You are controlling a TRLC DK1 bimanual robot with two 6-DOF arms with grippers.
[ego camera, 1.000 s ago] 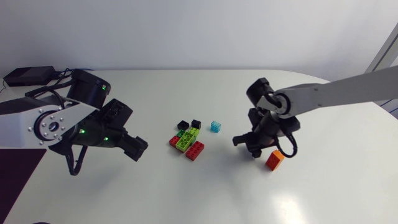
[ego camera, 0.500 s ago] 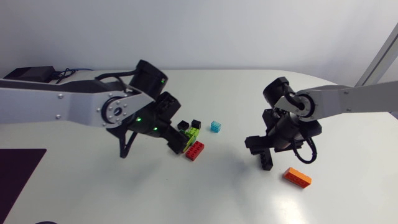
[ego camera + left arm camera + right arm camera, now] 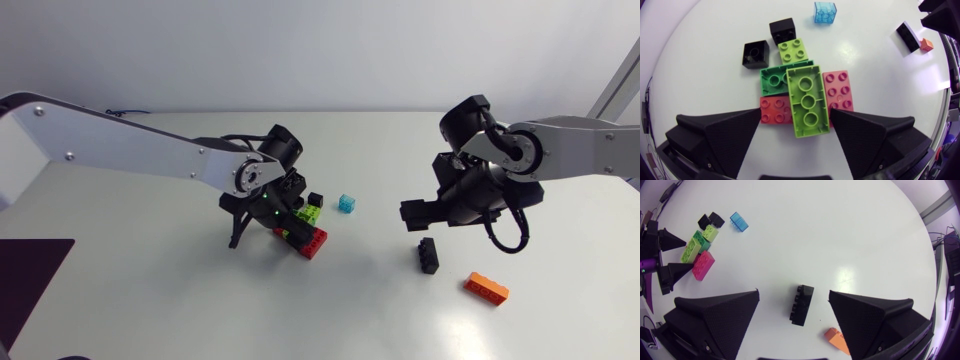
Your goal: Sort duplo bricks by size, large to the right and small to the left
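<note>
Lime long brick point(image 3: 807, 100), red bricks point(image 3: 837, 92) flanking, between wide left gripper point(image 3: 795, 113); right gripper point(image 3: 794, 293) wide.

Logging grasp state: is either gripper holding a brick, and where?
Nothing held. Left gripper open astride the long lime brick; right gripper open above the long black brick.

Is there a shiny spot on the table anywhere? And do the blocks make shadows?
Right wrist view: yes, a soft bright patch of glare sits on the table just past the black brick. Head view: only faint, soft shadows beside the black brick and the orange brick. Left wrist view: a thin dark shadow edges the lime brick where it lies on the others.
</note>
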